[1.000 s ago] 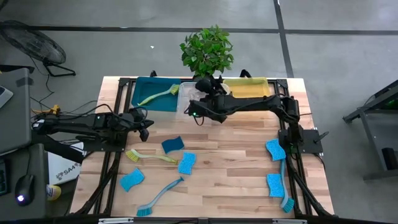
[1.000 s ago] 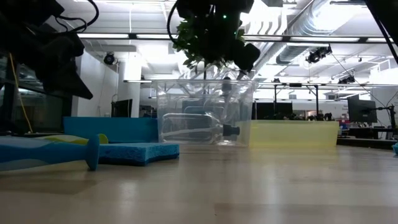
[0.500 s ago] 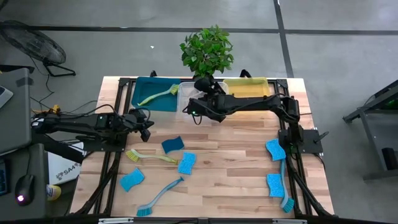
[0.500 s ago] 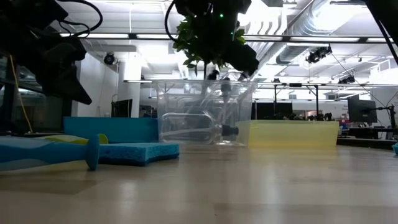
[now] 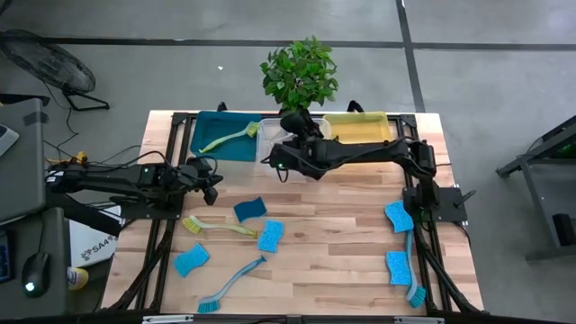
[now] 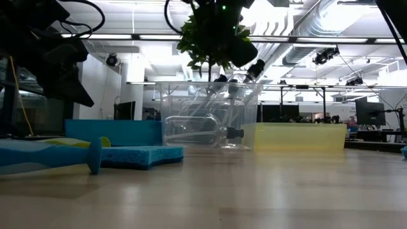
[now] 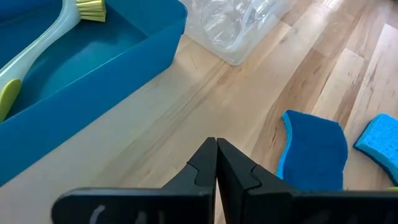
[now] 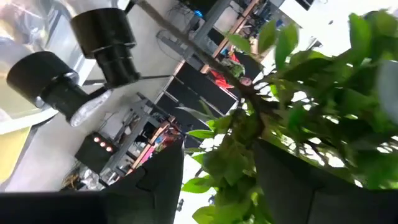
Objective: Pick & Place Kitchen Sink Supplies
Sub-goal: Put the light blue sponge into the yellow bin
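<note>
My right gripper (image 5: 294,121) hangs open over the clear bin (image 5: 270,144) at the table's far edge, pointing at the potted plant (image 5: 300,72); in its wrist view only leaves show between its fingers (image 8: 217,186). Two black pump tops (image 8: 102,28) (image 8: 43,81) of clear bottles stand beside it. One bottle (image 6: 197,130) lies in the bin, and another's pump top (image 6: 254,69) sticks up at the rim. My left gripper (image 5: 211,184) (image 7: 216,155) is shut and holds nothing, above the table's left part. Blue sponges (image 5: 250,209) (image 5: 270,235) (image 5: 191,260) and brushes (image 5: 219,227) (image 5: 232,283) lie on the table.
A teal bin (image 5: 220,135) holding a yellow-green brush (image 5: 229,137) stands left of the clear bin, and a yellow bin (image 5: 360,126) stands right of it. Two more sponges (image 5: 399,216) (image 5: 398,267) and a blue brush (image 5: 412,270) lie near the right arm's base.
My right gripper has turned and drawn up off the clear bin's right rim. A bottle's pump top that it covered a second ago now shows bare there.
</note>
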